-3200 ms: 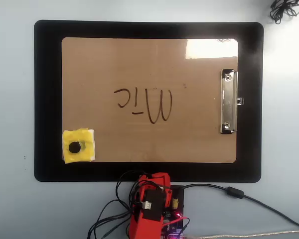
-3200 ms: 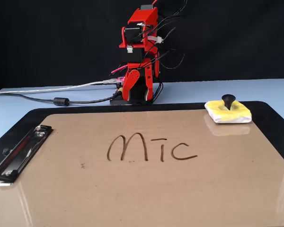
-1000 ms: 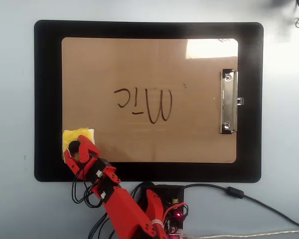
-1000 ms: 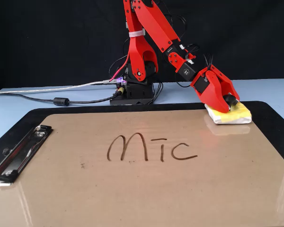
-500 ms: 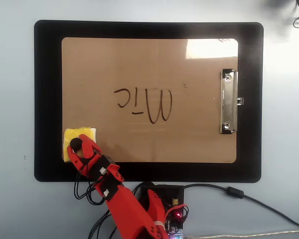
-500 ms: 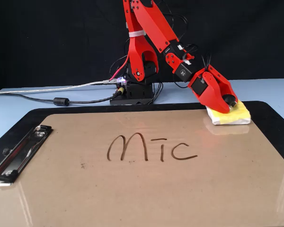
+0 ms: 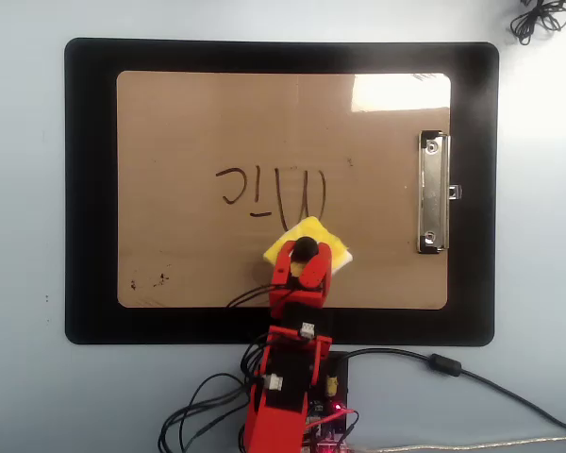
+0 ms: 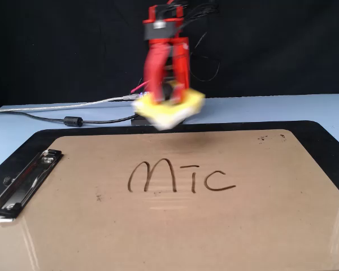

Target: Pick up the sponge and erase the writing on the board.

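The tan-brown board (image 7: 198,123) lies on a black mat, with its silver clip (image 7: 433,192) at the right in the overhead view. It also shows in the fixed view (image 8: 175,237). The writing (image 7: 269,192) is dark looping strokes at the board's middle, reading "Mic" in the fixed view (image 8: 181,176). My red gripper (image 7: 304,251) is shut on the black knob of the yellow sponge (image 7: 313,231). In the fixed view the sponge (image 8: 169,110) is blurred and held above the board, short of the writing.
The black mat (image 7: 90,189) frames the board on a pale blue table. Cables (image 7: 472,373) run from the arm's base along the near edge in the overhead view. A coiled black cable (image 7: 540,19) lies at the top right corner.
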Motion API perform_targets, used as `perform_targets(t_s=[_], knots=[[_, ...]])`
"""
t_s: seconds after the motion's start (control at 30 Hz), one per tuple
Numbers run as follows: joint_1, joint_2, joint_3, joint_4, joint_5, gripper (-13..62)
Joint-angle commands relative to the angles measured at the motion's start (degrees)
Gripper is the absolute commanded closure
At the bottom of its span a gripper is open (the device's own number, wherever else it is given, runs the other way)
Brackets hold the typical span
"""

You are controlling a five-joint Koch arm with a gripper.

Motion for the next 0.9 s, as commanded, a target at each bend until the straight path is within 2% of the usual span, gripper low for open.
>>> perform_targets(t_s=[0.0, 0.17, 0.33, 0.47, 0.6, 0.73, 0.87], knots=[[4.13, -3.16, -2.55, -8.0, 2.29, 57.4], [5.71, -10.02, 3.25, -18.11, -0.18, 57.4], [5.45, -3.43, 12.3, -19.95, -1.67, 57.4], [5.71, -4.66, 15.47, -28.65, -1.58, 57.4], [5.71, -19.95, 12.57, -41.13, -1.76, 57.4], [5.71, -38.5, -0.53, -50.62, -1.76, 57.4], [5.89, -42.89, -4.92, -50.27, -1.85, 57.4]])
